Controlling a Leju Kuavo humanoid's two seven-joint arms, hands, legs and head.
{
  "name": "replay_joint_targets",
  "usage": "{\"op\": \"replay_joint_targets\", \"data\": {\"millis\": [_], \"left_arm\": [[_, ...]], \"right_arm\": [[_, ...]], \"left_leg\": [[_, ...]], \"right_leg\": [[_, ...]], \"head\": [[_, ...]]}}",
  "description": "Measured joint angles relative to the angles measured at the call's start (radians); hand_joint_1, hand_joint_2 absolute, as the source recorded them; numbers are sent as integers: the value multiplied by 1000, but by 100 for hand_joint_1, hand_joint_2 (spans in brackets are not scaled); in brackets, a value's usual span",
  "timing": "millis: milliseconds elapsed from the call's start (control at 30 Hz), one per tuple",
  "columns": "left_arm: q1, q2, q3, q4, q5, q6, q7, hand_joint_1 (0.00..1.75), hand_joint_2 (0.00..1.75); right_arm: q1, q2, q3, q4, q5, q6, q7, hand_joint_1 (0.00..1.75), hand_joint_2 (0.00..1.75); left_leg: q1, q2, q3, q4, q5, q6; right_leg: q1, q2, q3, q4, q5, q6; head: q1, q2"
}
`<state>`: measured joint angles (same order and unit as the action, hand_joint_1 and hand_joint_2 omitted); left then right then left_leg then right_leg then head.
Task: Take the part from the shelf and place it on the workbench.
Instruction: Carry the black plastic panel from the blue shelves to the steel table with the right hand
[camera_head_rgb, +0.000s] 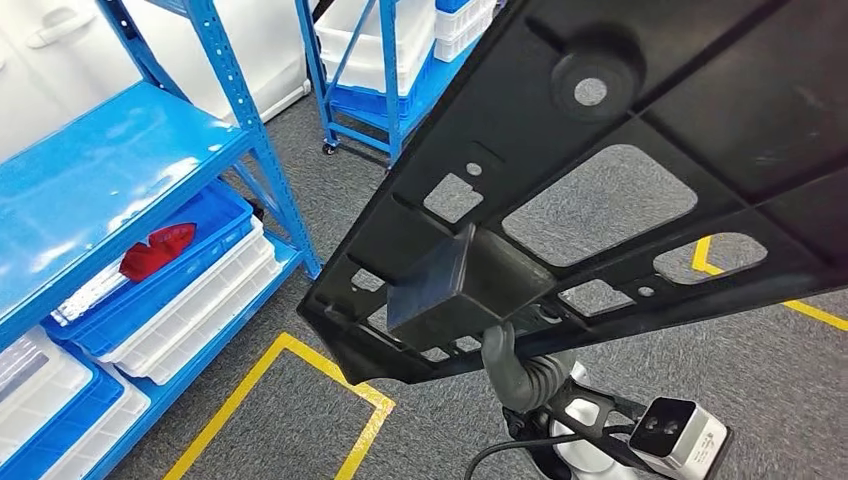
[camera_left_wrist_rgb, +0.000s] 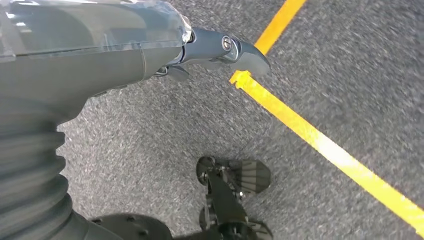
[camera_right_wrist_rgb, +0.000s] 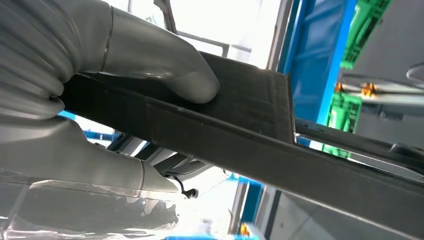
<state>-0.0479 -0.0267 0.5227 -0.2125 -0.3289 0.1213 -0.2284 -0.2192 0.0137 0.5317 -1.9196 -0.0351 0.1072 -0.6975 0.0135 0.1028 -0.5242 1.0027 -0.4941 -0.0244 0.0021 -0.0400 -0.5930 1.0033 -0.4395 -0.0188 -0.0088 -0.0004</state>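
Gripping the large black perforated plastic panel (camera_head_rgb: 620, 160) by its boxy lug, the right hand (camera_right_wrist_rgb: 150, 80) should carry it level, clear of the blue metal shelf (camera_head_rgb: 120, 170); the left hand (camera_left_wrist_rgb: 220, 47) hangs empty, fingers extended.

Bright even light; floor (camera_left_wrist_rgb: 325, 60) motion-blurred, window glare behind the part (camera_right_wrist_rgb: 240, 120).

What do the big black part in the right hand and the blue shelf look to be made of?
Black part: probably moulded plastic, matte; ribs, cut-outs and a boxy boss show on its underside. Blue shelf: likely painted steel, glossy; its deck reflects the lights and its uprights are perforated. The right hand holds the part's edge.
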Motion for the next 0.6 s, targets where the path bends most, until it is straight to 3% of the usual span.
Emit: {"op": "replay_joint_targets", "data": {"millis": [67, 133, 167, 200, 233, 267, 333, 400, 467, 533, 600], "left_arm": [[0, -1, 0, 0, 0, 0, 0, 0, 175], [3, -2, 0, 0, 0, 0, 0, 0, 175], [6, -2, 1, 0, 0, 0, 0, 0, 175], [7, -2, 1, 0, 0, 0, 0, 0, 175], [7, -2, 1, 0, 0, 0, 0, 0, 175], [7, -2, 1, 0, 0, 0, 0, 0, 175], [7, -2, 2, 0, 0, 0, 0, 0, 175], [5, -1, 2, 0, 0, 1, 0, 0, 175], [1, -2, 2, 0, 0, 1, 0, 0, 175], [0, -4, 2, 0, 0, 1, 0, 0, 175], [1, -4, 2, 0, 0, 0, 0, 0, 175]], "right_arm": [[-2, 0, -1, -2, 0, 0, 0, 175, 175], [-2, 1, -1, -2, 0, 0, 0, 175, 175], [-1, 1, -1, -1, 0, 0, 0, 175, 175], [0, 1, -1, -1, 0, 0, 0, 175, 175], [0, 0, -1, -1, 0, 0, 0, 175, 175], [1, 0, -1, -1, 0, 0, 0, 175, 175], [0, 1, -2, -1, 0, 0, 0, 175, 175], [0, 1, -2, -1, 0, 0, 0, 175, 175], [1, 0, -3, -2, 0, 0, 0, 175, 175], [1, 0, -4, -3, 0, 0, 0, 175, 175], [-1, 0, -5, -4, 0, 0, 0, 175, 175]], "left_leg": [[4, -47, -30, 77, -50, -7], [6, -86, -95, 213, -112, -9], [6, -92, -121, 263, -125, -10], [6, -94, -132, 277, -116, -10], [6, -96, -124, 250, -87, -9], [6, -106, -100, 187, -45, -6], [9, -148, -46, 56, 14, 0], [7, -172, -25, 6, 21, 5], [7, -156, -23, 0, 25, 14], [11, -133, -20, -8, 30, 28], [10, -108, -18, -12, 32, 36]], "right_leg": [[-7, 23, 5, -9, 6, -12], [-5, 50, 3, -9, 7, -18], [-3, 65, 3, -8, 7, -19], [-3, 80, 3, -6, 6, -19], [-2, 95, 4, -4, 6, -18], [-3, 110, 5, -1, 4, -16], [-3, 135, 3, 7, 1, -9], [-5, 156, -6, 11, 2, 3], [-9, 172, -13, 10, 7, 17], [-6, 137, -28, 38, -12, 27], [-6, 75, -79, 143, -69, 36]], "head": [[0, 0], [0, 0], [0, 0], [0, 0], [0, 0], [0, 0], [0, 0], [0, 0], [0, 0], [0, 0], [0, 0]]}}
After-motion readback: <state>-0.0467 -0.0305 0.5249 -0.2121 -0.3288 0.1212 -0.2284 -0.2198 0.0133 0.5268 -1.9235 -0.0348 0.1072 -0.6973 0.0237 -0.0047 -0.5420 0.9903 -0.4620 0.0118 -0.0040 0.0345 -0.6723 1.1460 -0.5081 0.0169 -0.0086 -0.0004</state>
